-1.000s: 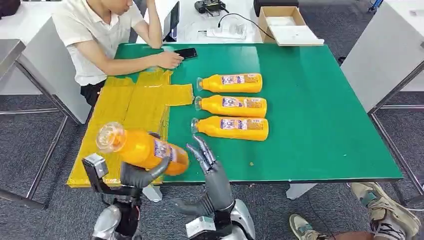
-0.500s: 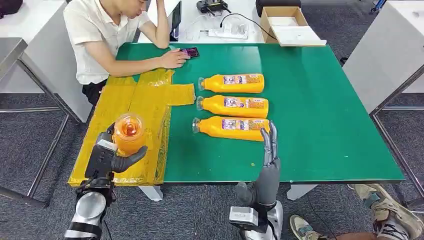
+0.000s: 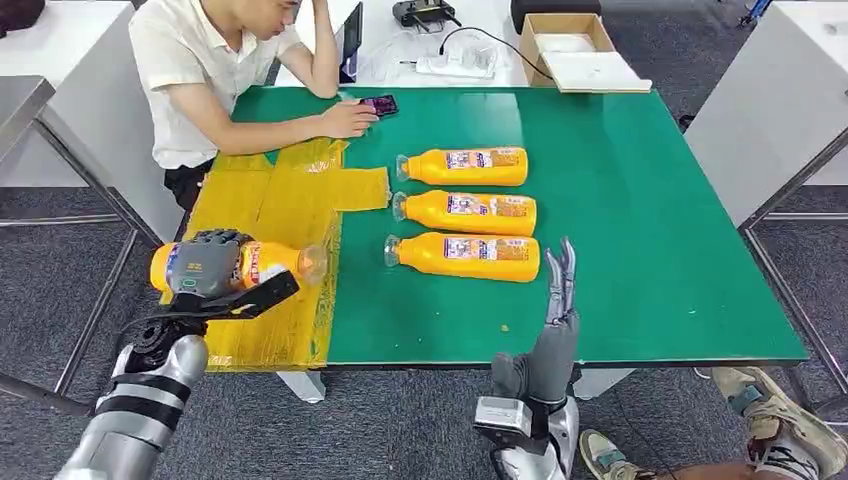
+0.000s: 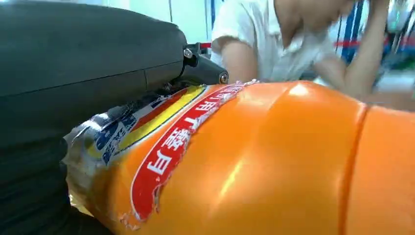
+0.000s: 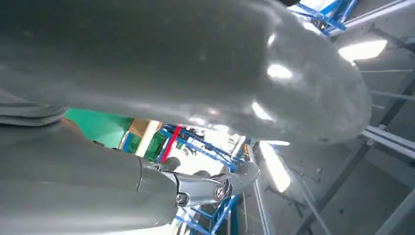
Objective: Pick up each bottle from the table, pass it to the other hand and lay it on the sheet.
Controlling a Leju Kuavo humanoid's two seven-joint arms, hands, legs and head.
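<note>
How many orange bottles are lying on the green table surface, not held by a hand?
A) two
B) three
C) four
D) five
B: three bottles lie in a row on the green table, while the left hand holds a fourth bottle over the yellow sheet.

The bottle [image 3: 255, 264] in the left robot hand [image 3: 205, 268] is orange with a red, blue and yellow label, lying above the yellow sheet [image 3: 275, 215]. Beyond the grey right robot hand [image 3: 558, 300], three orange bottles [image 3: 465, 210] lie on the green tabletop [image 3: 620, 200].
</note>
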